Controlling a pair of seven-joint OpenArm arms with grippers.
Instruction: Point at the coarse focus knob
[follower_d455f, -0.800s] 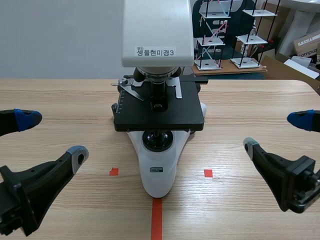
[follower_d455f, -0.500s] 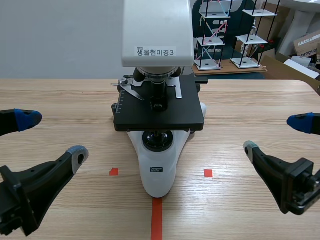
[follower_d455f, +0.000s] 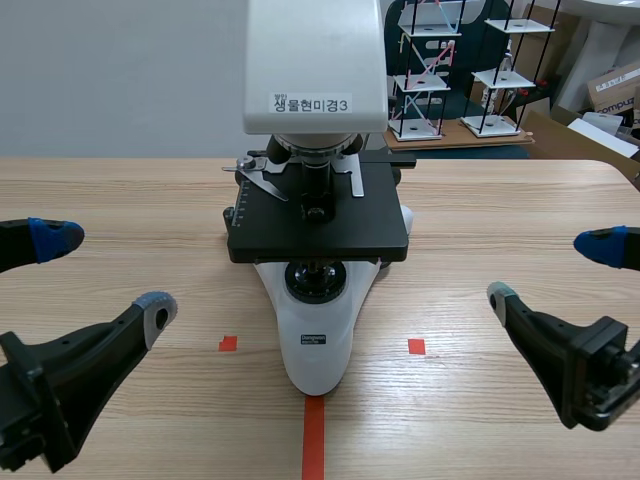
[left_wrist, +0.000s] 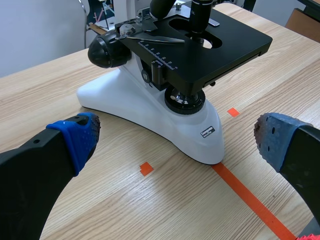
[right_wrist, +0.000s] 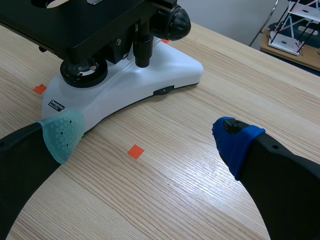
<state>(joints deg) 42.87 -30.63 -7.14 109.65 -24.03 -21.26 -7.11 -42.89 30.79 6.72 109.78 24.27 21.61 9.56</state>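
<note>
A white microscope (follower_d455f: 318, 330) with a black stage (follower_d455f: 318, 215) stands at the table's middle. Its black coarse focus knob (left_wrist: 106, 50) shows on one flank in the left wrist view, well ahead of my fingers. The matching knob (right_wrist: 175, 22) on the other flank appears in the right wrist view. My left gripper (follower_d455f: 100, 272) hangs open at the near left, apart from the microscope. At the near right my right gripper (follower_d455f: 560, 270) also stands open, nothing between its fingers.
Black-and-white model shelves (follower_d455f: 430, 70) and cardboard boxes (follower_d455f: 615, 85) stand beyond the table's far edge. Bare wood lies on both sides of the microscope base (left_wrist: 150, 112).
The right gripper has sunk slightly. The left arm and the microscope have stayed still.
</note>
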